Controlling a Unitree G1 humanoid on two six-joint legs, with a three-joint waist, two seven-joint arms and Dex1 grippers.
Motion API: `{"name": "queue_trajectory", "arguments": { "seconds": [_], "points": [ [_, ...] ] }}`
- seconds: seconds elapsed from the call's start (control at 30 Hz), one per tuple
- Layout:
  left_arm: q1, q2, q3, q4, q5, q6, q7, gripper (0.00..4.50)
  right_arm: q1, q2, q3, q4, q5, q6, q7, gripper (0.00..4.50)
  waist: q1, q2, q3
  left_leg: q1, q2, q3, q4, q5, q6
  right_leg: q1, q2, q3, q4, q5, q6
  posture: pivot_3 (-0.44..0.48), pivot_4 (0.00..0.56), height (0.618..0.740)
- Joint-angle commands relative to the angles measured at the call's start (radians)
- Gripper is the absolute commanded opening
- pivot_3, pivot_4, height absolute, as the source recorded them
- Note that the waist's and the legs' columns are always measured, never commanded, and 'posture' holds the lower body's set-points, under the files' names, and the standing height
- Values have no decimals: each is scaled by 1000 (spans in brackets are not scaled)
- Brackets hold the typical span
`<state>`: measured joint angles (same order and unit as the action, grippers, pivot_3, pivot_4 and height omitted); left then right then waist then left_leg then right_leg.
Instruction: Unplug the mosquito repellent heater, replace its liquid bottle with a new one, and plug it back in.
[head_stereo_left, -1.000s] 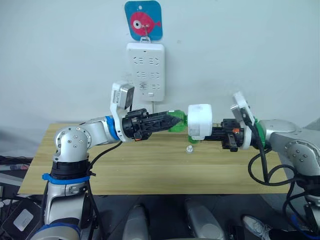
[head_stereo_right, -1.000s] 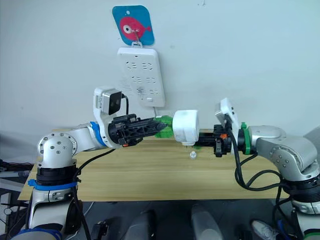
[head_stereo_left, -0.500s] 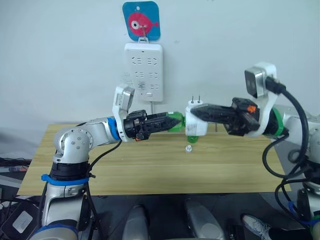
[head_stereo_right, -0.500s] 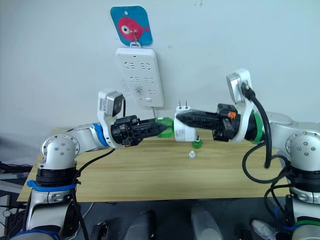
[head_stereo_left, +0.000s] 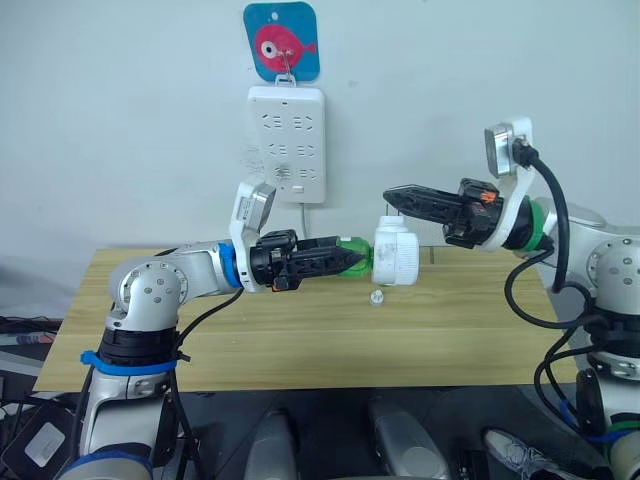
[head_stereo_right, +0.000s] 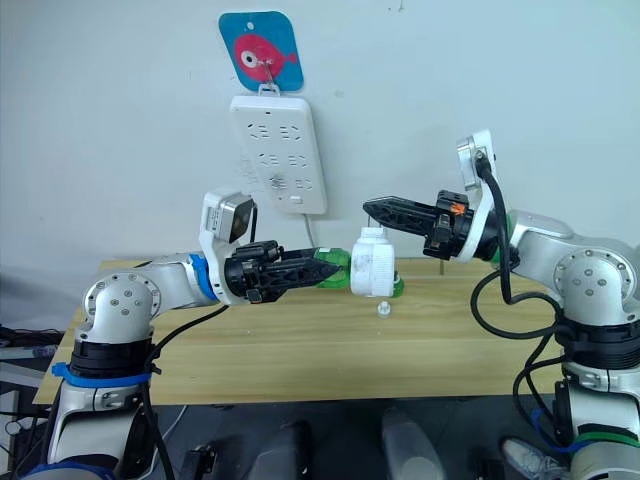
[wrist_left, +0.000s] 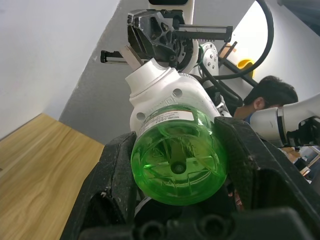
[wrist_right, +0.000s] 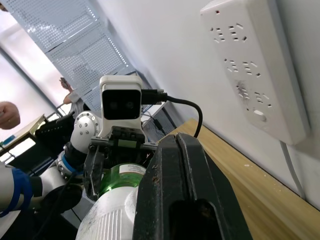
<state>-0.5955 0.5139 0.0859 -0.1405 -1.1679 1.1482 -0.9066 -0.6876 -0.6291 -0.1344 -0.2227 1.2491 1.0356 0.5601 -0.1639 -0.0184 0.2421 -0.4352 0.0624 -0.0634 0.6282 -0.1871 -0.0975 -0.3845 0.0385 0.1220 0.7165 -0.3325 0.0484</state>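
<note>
My left gripper (head_stereo_left: 352, 258) is shut on a translucent green bottle (head_stereo_left: 356, 256), whose neck end sits in the white mosquito repellent heater (head_stereo_left: 396, 252). The heater hangs above the table, carried only by that bottle. The left wrist view shows the bottle's base (wrist_left: 177, 152) between my fingers, with the heater (wrist_left: 165, 90) beyond it. My right gripper (head_stereo_left: 388, 192) is shut and empty, just above the heater and apart from it. A second green bottle (head_stereo_right: 397, 288) stands on the table behind the heater, mostly hidden. I cannot tell which bottle is the new one.
A tiny clear cap (head_stereo_left: 377, 296) lies on the wooden table (head_stereo_left: 300, 340) under the heater. The white power strip (head_stereo_left: 290, 143) hangs on the wall below a fish tag (head_stereo_left: 285, 40). A person (wrist_left: 272, 97) is behind the right arm.
My right gripper has let go of the heater, shut, and risen above it. The heater now hangs from the bottle in my left gripper, slightly lower.
</note>
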Motion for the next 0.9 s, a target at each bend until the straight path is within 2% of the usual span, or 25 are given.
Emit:
{"name": "queue_trajectory", "arguments": {
  "seconds": [0.03,0.23,0.33,0.37,0.43,0.5,0.67,0.8,0.9],
  "points": [
    [-19,-8,33,-32,-41,-11,-14,2317,6,-9,-38,-18,13,9,-11,0,0,0,0,0,0,0,0,0,0,0,0,0,0,0,0,-198,178,740],
    [-21,-12,30,-19,-30,-17,-16,2316,5,7,-92,-10,65,19,-86,0,0,0,0,0,0,0,0,0,0,0,0,0,0,0,0,-198,178,740],
    [-15,-5,33,-12,-26,-19,-22,2316,26,-33,-166,14,147,53,-115,0,1,0,0,0,0,0,0,0,0,0,0,0,0,0,0,-212,178,740],
    [-12,-2,34,-10,-25,-19,-25,2316,41,-48,-179,8,164,64,-118,172,3,0,0,0,0,0,0,0,0,0,0,0,0,0,0,-220,179,740],
    [-11,7,36,-5,-21,-19,-34,2316,87,-85,-203,-8,217,97,-123,577,3,0,0,-1,0,0,0,0,0,0,0,0,-1,0,0,-226,181,740],
    [-12,16,39,0,-19,-16,-44,2316,144,-134,-224,-18,272,136,-112,1225,1,0,0,-1,0,0,-1,-1,2,0,0,0,-1,0,0,-229,182,740],
    [-19,41,30,3,-10,-13,-79,2316,299,-266,-233,-53,431,239,-53,2997,-2,0,0,0,0,2,0,-1,2,0,0,1,-1,-1,2,-232,185,740],
    [-23,48,23,1,-3,-12,-96,2316,338,-283,-192,-66,524,210,-102,4455,-6,0,0,0,0,3,0,-1,2,0,0,2,-1,-2,4,-229,184,740],
    [-23,50,19,-5,0,-12,-103,2316,334,-283,-153,-86,578,182,-145,4500,-6,0,0,0,0,3,0,-1,2,0,0,3,-1,-3,4,-226,184,740]
  ]
}}
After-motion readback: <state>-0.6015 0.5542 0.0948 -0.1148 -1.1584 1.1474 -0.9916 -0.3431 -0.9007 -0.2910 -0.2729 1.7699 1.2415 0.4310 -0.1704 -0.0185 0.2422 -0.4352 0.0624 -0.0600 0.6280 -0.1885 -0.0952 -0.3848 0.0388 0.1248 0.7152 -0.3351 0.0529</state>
